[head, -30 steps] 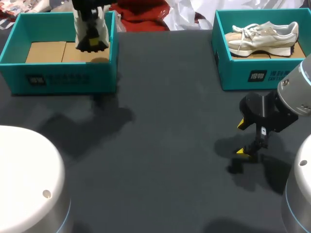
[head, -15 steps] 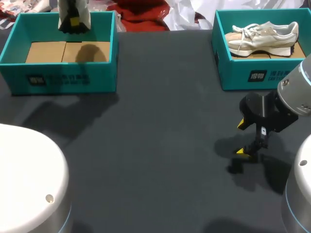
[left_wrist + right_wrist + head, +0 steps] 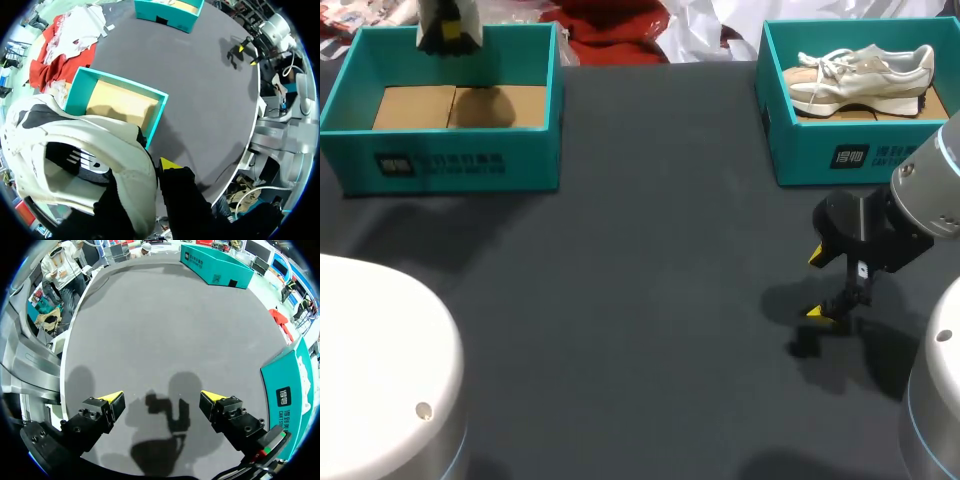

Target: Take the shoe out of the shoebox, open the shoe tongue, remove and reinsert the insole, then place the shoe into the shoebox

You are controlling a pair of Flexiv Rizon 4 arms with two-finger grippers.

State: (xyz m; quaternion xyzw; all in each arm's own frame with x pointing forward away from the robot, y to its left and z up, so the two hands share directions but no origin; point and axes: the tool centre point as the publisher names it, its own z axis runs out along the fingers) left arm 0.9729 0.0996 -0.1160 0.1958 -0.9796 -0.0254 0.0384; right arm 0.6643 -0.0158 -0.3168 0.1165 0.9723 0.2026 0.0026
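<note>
Grips a white shoe in the left hand, pinched at the collar between the two fingers, with only one yellow fingertip showing past the fabric and the other hidden behind it. Holds it in the air over the far end of the left shoebox, clear of the teal walls and of the brown cardboard liner at the bottom, where a soft round shadow falls. Shows up from the head view only as a white shape at the box's far rim, partly cut off. Hangs the right hand low over the dark surface, on the near side of the right shoebox and apart from it. Spreads its fingers wide with nothing between them, just bare surface and the hand's own shadow underneath. Finds a second pale shoe lying inside the right shoebox, laces up, toe toward the side of the left shoebox.
</note>
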